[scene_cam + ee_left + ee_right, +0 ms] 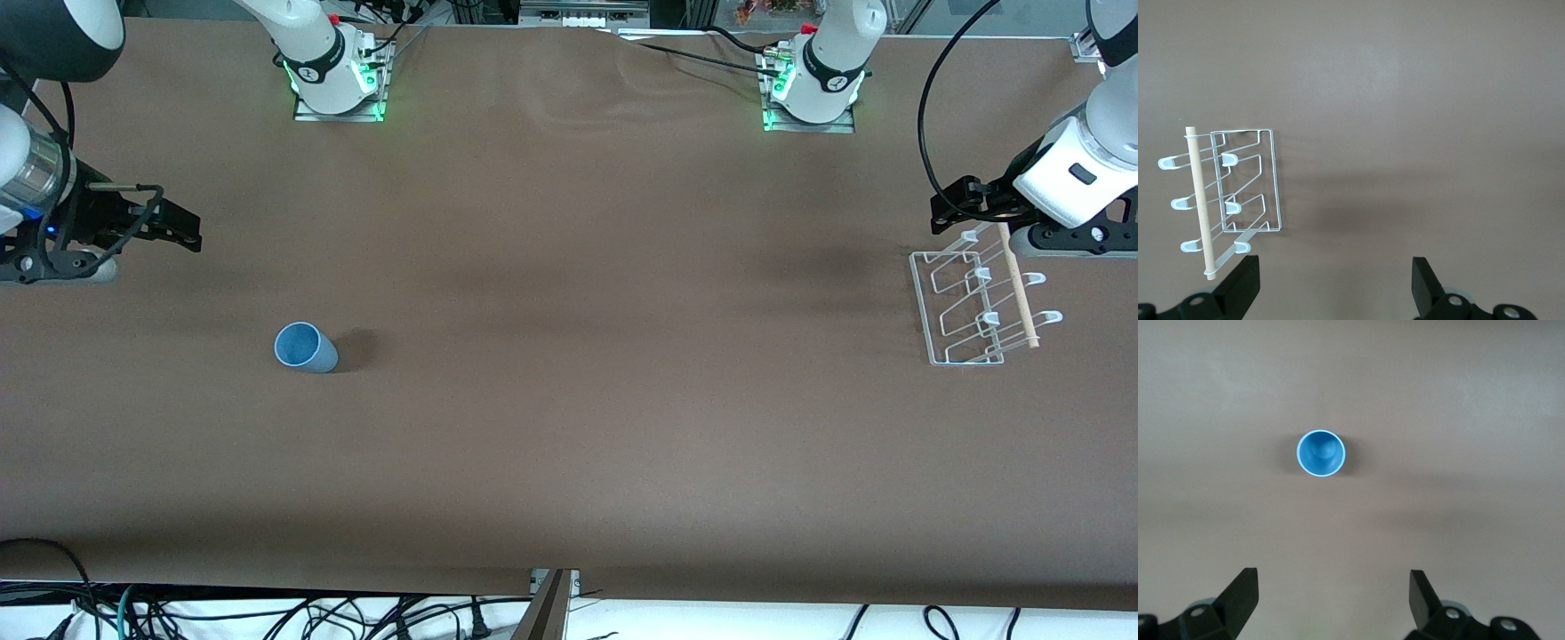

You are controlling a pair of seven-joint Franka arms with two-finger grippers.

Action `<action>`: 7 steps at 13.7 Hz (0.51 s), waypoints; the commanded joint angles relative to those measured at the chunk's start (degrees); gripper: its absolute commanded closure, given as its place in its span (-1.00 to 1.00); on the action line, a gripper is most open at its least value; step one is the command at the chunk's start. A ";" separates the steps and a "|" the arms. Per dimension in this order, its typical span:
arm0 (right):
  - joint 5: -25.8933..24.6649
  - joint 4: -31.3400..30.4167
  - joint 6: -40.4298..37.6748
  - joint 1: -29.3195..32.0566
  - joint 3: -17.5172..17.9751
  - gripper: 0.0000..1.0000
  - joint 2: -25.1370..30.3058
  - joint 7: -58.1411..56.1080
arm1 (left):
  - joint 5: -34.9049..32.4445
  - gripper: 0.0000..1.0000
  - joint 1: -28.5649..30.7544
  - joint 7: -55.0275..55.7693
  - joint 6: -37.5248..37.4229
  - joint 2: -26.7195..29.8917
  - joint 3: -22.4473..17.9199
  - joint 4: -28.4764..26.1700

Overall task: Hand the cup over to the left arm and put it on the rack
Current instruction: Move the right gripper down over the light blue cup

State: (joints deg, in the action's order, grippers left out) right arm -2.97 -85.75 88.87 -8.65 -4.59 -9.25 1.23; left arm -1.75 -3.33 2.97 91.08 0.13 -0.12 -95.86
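Light-blue cup [305, 348] stood upright, mouth up, toward the right arm's end, well apart from the rack [976, 302]. Left gripper [1331, 283] hung wide open, empty, over rack. Right gripper [1331, 600] wide open, empty, nearer; cup [1321, 453] ahead.

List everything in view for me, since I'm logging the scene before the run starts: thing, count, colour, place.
cup: one, light blue, upright and open end up on the table toward the right arm's end.
rack: one, white wire with a light wooden rod, on the table toward the left arm's end.
table: one, brown cover.
right gripper: one, black, open, up over the table at the right arm's end, apart from the cup.
left gripper: one, black fingers, open, hovering by the rack's edge.
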 commanded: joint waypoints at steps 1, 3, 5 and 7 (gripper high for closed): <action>-2.13 1.55 -0.36 0.65 0.55 -1.00 -3.49 -0.70 | 0.35 -1.00 0.08 0.37 -0.11 -0.39 -0.05 0.94; -2.13 1.38 0.60 0.65 0.55 -1.00 -5.42 -0.61 | 0.35 -1.00 0.08 0.37 -0.11 -0.48 -0.05 0.94; -1.87 1.20 2.01 0.65 0.55 -1.00 -7.70 -0.70 | 0.35 -1.00 0.08 0.37 -0.11 -0.57 -0.05 0.85; -1.69 1.20 3.67 0.74 0.55 -1.00 -9.99 -0.70 | 0.35 -1.00 0.08 0.37 -0.11 -0.57 -0.05 0.94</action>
State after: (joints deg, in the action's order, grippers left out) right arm -4.23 -85.73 91.64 -8.53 -4.58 -17.19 1.23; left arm -1.75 -3.31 2.97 91.08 0.06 -0.12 -95.85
